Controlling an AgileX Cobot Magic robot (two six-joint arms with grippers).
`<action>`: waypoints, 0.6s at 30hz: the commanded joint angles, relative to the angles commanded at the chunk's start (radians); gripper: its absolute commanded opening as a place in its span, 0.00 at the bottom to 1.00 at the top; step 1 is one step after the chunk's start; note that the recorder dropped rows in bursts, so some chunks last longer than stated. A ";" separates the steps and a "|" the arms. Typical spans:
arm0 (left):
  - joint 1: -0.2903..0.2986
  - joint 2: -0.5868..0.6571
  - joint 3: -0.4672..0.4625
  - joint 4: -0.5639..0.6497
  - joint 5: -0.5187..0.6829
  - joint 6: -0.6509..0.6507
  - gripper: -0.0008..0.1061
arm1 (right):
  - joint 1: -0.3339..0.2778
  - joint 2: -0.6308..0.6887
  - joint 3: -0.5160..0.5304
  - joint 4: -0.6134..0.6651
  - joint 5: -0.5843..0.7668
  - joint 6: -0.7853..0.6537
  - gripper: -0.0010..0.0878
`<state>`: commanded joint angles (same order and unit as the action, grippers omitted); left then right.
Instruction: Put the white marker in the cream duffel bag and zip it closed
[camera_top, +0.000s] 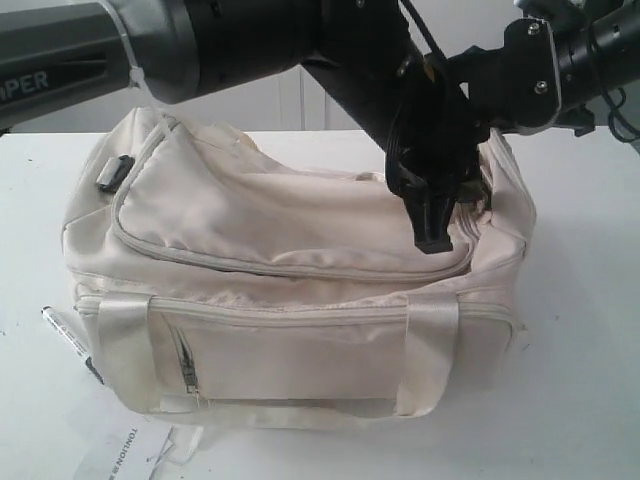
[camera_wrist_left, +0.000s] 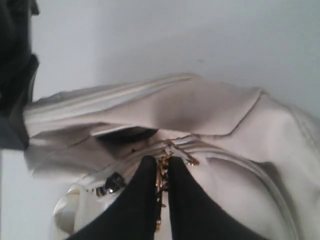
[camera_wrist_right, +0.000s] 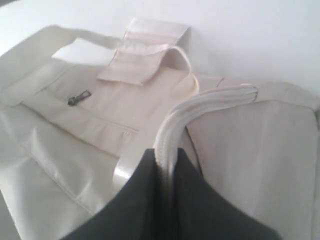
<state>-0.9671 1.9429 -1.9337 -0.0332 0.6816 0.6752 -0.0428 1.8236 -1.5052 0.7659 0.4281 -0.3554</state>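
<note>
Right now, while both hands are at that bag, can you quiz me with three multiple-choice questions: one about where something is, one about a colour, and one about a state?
1. Where is the white marker?
A. On the table beside the cream duffel bag
B. Inside the bag
C. In a hand

2. What colour is the zip pull pinched by the left hand?
A. Red
B. Blue
C. Gold

3. The right hand is:
A. Wide open
B. Shut on the bag's piped edge
C. Holding the marker

Answers:
1. A, it lies on the table at the bag's end.
2. C, gold links show in its grip.
3. B, the cream piping is clamped in it.
</note>
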 joint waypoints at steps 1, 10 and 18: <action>0.000 0.000 0.000 0.002 -0.001 -0.011 0.01 | -0.006 0.000 0.000 0.000 0.000 0.000 0.01; 0.000 0.000 0.000 0.002 -0.014 -0.273 0.01 | -0.010 -0.010 0.000 -0.063 0.026 -0.008 0.01; -0.002 -0.005 0.000 -0.142 -0.037 -0.281 0.01 | -0.010 -0.008 0.000 -0.063 -0.015 -0.004 0.01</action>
<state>-0.9690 1.9384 -1.9337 -0.1755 0.6444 0.3942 -0.0525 1.8157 -1.5052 0.7029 0.4134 -0.3589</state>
